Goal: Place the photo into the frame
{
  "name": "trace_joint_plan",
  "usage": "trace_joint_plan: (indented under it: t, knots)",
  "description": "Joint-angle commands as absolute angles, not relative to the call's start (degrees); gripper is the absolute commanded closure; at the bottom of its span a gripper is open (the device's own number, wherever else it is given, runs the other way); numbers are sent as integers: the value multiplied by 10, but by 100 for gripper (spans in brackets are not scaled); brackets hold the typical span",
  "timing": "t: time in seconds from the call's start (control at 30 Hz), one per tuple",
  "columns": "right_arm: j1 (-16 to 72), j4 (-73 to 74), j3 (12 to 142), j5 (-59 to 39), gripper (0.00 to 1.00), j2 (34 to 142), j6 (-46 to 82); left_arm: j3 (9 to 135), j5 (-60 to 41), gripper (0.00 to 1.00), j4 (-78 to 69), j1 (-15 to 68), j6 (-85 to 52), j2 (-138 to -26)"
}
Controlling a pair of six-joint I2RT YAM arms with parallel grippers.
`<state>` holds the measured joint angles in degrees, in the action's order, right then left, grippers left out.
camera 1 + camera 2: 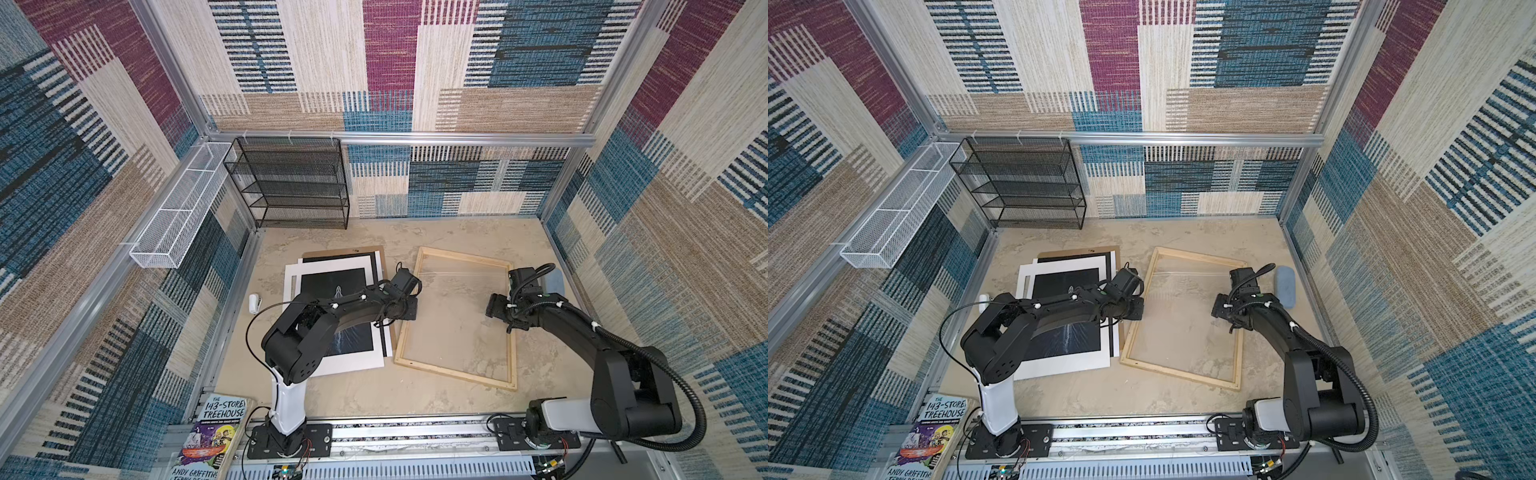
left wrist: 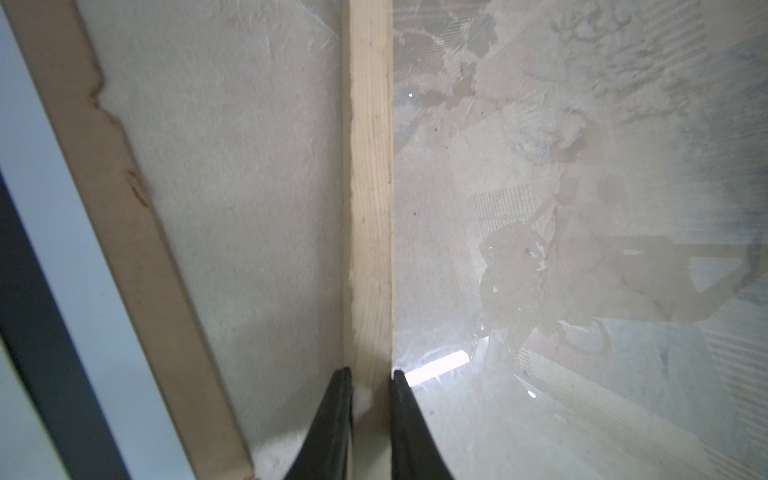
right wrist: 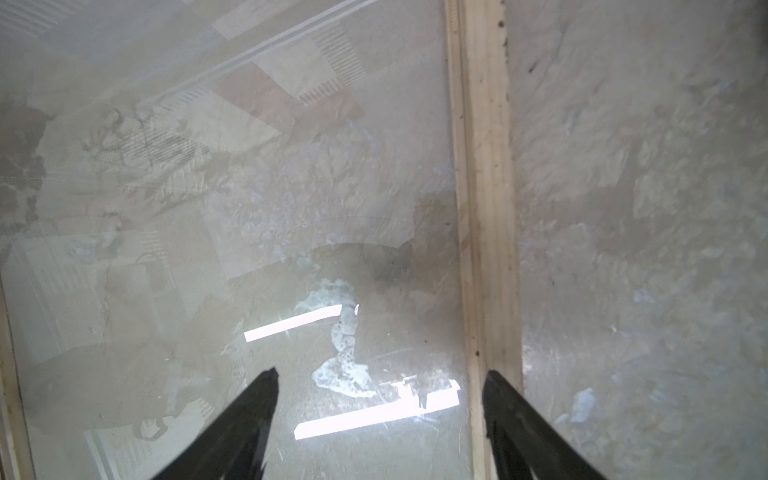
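Frame (image 1: 455, 372) (image 1: 1179, 374) lies flat on the surface (image 1: 457, 232), skewed, with the pane in and nothing on the pane.

Left tool (image 1: 409, 309) (image 1: 1136, 309) is at the frame's long rail on the photo side, about halfway along. In the left wrist view the tool (image 2: 371, 374) has its fingers (image 2: 332, 415) pressed against both sides of the wood rail (image 2: 370, 166), so it is pinching the frame.

Right tool (image 1: 492, 307) (image 1: 1217, 306) is at the frame's opposite long rail. In the right wrist view it (image 3: 380, 374) is spread wide. One fingertip (image 3: 266, 386) is over the pane and the other is over the rail (image 3: 486, 166). Can't tell if either one touches. It holds nothing.

Photo (image 1: 332, 282) (image 1: 1065, 278) is outside the frame, face up, just beside the rail the left tool grips. The left arm hides its middle. It sits in a loose stack on a brown hardboard sheet (image 1: 345, 250) (image 2: 137, 249), with white and black sheet edges poking out on the side away from the frame and on the side toward it. The hardboard's edge nearly reaches the frame rail, and a strip of bare surface shows between them in the left wrist view.

Pale blue pad (image 1: 1285, 291) sits just past the frame's far long rail. Black mesh rack (image 1: 291, 187) stands well behind the frame, against the back wall.
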<state>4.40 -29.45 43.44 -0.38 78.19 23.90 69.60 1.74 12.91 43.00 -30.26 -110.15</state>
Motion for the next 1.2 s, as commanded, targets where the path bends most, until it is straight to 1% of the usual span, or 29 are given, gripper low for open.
trace_joint_plan:
  t: [0.0, 0.17, 0.33, 0.43, 0.57, 0.67, 0.7, 0.73, 0.83, 1.17]
  knots:
    - [44, -276, 433, 16, 21, 775, 256, 692, 19, 91, 121, 430, -317, -1094]
    - [38, -280, 434, 27, 21, 767, 258, 691, 18, 91, 118, 430, -321, -1093]
    - [39, -285, 431, -14, 23, 765, 259, 691, 17, 91, 117, 430, -322, -1093]
    - [40, -283, 411, -56, 25, 736, 276, 690, 20, 91, 117, 430, -324, -1092]
    - [50, -293, 382, -75, 26, 686, 309, 686, 28, 91, 113, 430, -333, -1090]
    - [59, -298, 364, -84, 25, 662, 335, 682, 35, 91, 110, 430, -351, -1091]
    - [63, -300, 359, -84, 22, 659, 340, 681, 36, 91, 110, 430, -359, -1092]
    - [66, -303, 355, -84, 22, 656, 343, 681, 40, 92, 110, 430, -367, -1093]
    - [74, -311, 349, -76, 22, 656, 345, 681, 51, 92, 111, 430, -386, -1097]
    - [91, -288, 325, -83, 22, 684, 351, 683, 42, 92, 105, 430, -394, -1100]
